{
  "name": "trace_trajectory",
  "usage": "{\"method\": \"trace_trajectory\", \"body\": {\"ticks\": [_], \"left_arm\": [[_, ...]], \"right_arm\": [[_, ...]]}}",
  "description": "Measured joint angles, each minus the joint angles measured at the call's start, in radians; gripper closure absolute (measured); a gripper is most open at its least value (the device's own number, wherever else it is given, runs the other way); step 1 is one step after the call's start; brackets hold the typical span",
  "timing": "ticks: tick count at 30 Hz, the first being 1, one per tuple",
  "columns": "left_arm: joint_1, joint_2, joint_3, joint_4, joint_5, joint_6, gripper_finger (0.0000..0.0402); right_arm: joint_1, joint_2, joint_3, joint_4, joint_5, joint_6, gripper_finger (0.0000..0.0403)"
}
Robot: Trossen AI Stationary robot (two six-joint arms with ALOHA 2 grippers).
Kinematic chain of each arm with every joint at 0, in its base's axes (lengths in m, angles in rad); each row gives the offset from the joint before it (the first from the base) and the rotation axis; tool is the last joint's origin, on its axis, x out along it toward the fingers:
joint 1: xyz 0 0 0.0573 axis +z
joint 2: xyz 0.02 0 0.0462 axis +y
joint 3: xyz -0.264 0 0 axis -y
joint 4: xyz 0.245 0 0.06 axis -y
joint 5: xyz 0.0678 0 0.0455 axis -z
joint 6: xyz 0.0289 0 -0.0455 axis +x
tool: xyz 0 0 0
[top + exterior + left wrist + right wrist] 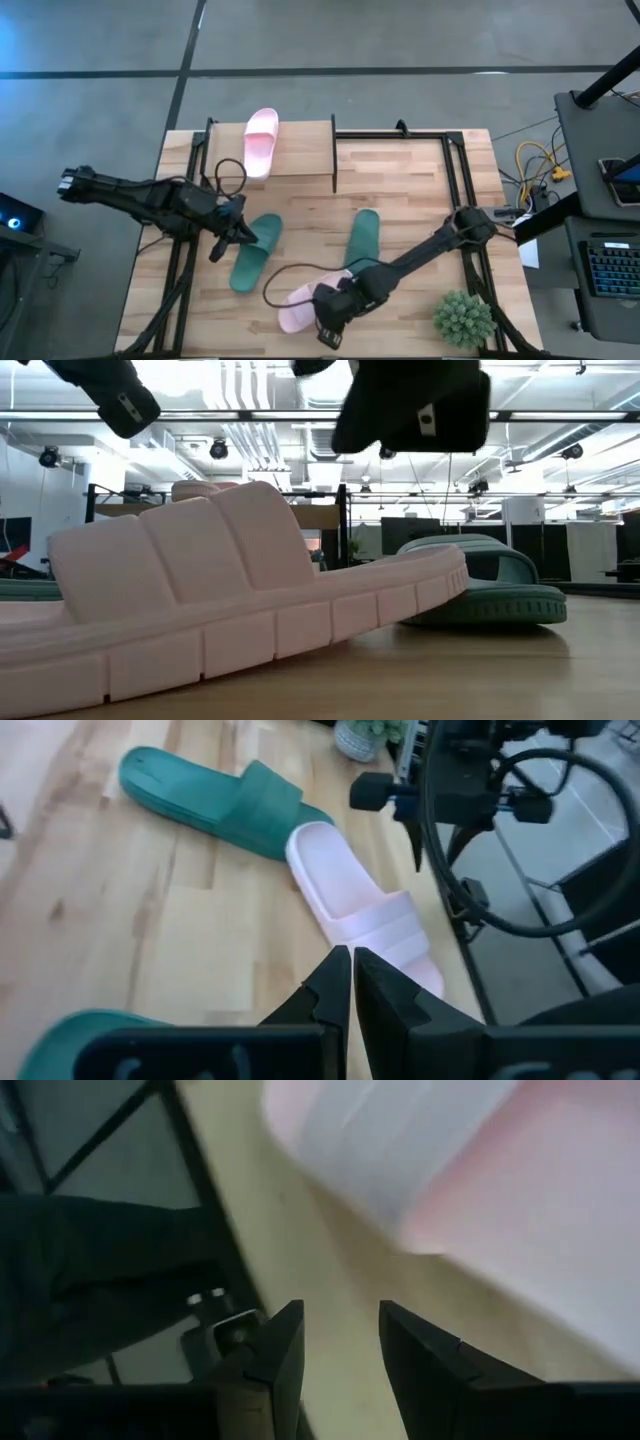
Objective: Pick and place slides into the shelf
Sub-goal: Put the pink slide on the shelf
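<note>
At the lower middle of the high view, the right gripper (330, 322), fingers slightly parted and empty, sits just beside the heel of the pale pink rubber slide (305, 303), whose long axis runs up-right toward a teal slide (362, 238). The left gripper (228, 240), pinched closed, holds nothing. Farther up, the wooden-topped black-framed shelf (300, 150) carries another pink slide (260, 141).

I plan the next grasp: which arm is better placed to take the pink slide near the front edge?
Right. The right pincer hovers open beside that pink slide; the left pincer, shut, is over a teal slide.
</note>
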Motion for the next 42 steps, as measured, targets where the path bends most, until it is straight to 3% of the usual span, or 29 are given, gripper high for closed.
{"method": "trace_trajectory", "body": {"ticks": [10, 17, 27, 34, 38, 42], "left_arm": [[-0.122, 0.023, -0.032, -0.007, -0.022, -0.071, 0.0398], [-0.146, 0.033, -0.098, -0.011, -0.019, -0.071, 0.0398], [-0.146, 0.023, -0.134, -0.008, -0.016, -0.072, 0.0398], [-0.149, 0.001, -0.134, -0.034, -0.015, -0.078, 0.0398], [-0.149, -0.016, -0.135, -0.064, -0.018, -0.097, 0.0398], [-0.149, -0.034, -0.135, -0.086, -0.022, -0.099, 0.0398]], "right_arm": [[-0.019, 0.001, -0.084, 0.093, 0.097, 0.105, 0.0280], [-0.034, 0.001, -0.096, 0.216, 0.083, 0.147, 0.0276], [-0.098, 0.007, -0.115, 0.297, 0.077, 0.158, 0.0233], [-0.120, 0.087, -0.110, 0.401, -0.029, 0.150, 0.0223], [-0.120, 0.110, -0.088, 0.407, -0.040, 0.151, 0.0238], [-0.129, 0.110, -0.081, 0.404, 0.025, 0.150, 0.0285]]}}
